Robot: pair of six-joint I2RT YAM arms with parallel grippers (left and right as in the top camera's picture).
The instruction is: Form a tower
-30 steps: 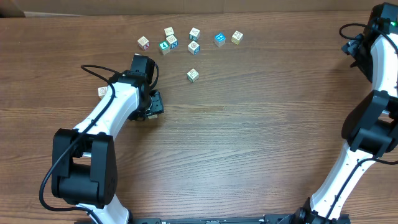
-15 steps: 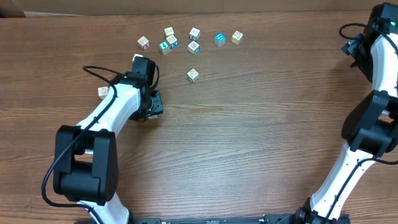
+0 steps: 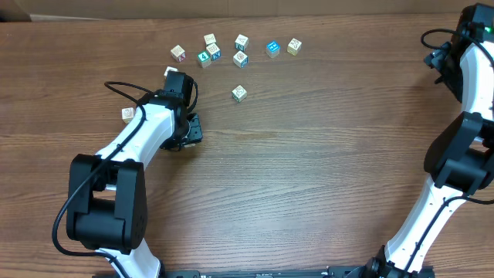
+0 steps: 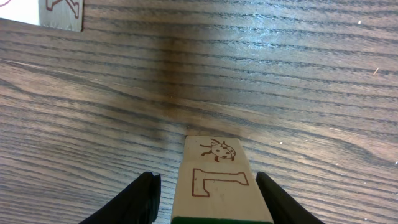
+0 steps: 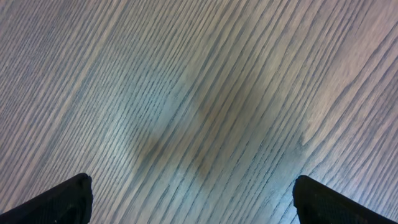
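My left gripper [image 4: 208,208] is shut on a pale wooden cube [image 4: 217,177] with a dark brown ladybug and letter L on top and a green near face. From overhead the gripper [image 3: 190,128] hides that cube. At the back, a cream top with a teal face beside it is a single loose cube. Loose cubes lie around it [image 3: 240,58], and one sits alone [image 3: 239,93]. My right gripper [image 5: 202,208] hangs open over bare table at the far right.
One more cube [image 3: 127,113] lies left of the left arm, and another [image 3: 170,72] lies just behind its wrist. A pale cube with a red letter [image 4: 59,12] shows at the top left of the left wrist view. The right arm [image 3: 463,69] stands at the back right.
The left arm has come down slightly. The loose cubes and the right arm have not moved.
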